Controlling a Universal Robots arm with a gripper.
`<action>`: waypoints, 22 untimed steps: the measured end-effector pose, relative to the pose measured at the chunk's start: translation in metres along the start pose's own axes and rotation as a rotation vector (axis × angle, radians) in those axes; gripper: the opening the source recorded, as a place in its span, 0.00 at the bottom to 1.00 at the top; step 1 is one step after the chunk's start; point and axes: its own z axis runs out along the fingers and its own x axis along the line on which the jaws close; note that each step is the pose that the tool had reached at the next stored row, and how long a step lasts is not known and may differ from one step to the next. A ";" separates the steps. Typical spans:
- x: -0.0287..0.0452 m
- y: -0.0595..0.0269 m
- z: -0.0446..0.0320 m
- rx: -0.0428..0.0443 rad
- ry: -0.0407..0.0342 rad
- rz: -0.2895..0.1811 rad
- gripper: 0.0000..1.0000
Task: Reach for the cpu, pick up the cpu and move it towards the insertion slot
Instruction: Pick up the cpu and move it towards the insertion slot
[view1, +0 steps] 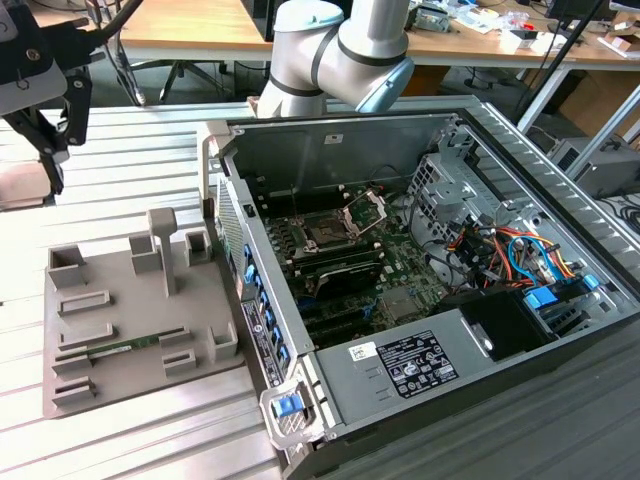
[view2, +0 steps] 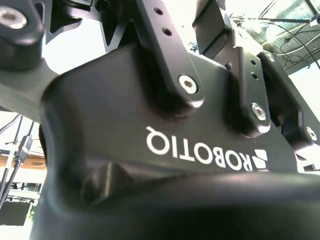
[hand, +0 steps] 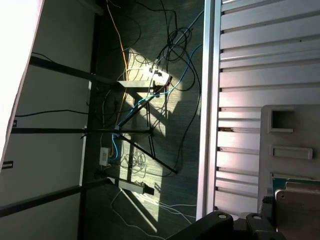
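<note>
My gripper (view1: 50, 160) hangs over the far corner of the ribbed table (view1: 130, 170), at the exterior view's left and well apart from the open case (view1: 420, 360). I cannot tell how wide it is open, nor whether it has hold of anything. The second wrist view gives me just its black body, close up.

A pale beige flat piece (view1: 18, 185) shows by the gripper's fingers at the exterior view's left edge. It looks like the cpu, though it is blurred. I cannot tell if I am touching it.

The grey tray (view1: 130, 385) sits nearer, between that corner and the case, with a green memory stick (view1: 115, 350) lying in one of its recesses. In the first wrist view, the tray's edge (hand: 265, 150) lies on the table slats, with the cabled floor (hand: 145, 115) beyond the table rim.

The slot (view1: 325, 232) is on the green board inside the case. Its centre is dark and its metal plate (view1: 365, 208) is swung up on the exterior view's right side of it.
</note>
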 end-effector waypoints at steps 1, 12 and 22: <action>0.0000 0.0000 -0.0006 0.0000 0.0000 0.000 0.55; -0.0016 -0.0001 -0.0012 0.0000 0.0000 0.000 0.55; -0.0067 -0.0005 -0.0012 0.0000 0.0000 0.000 0.55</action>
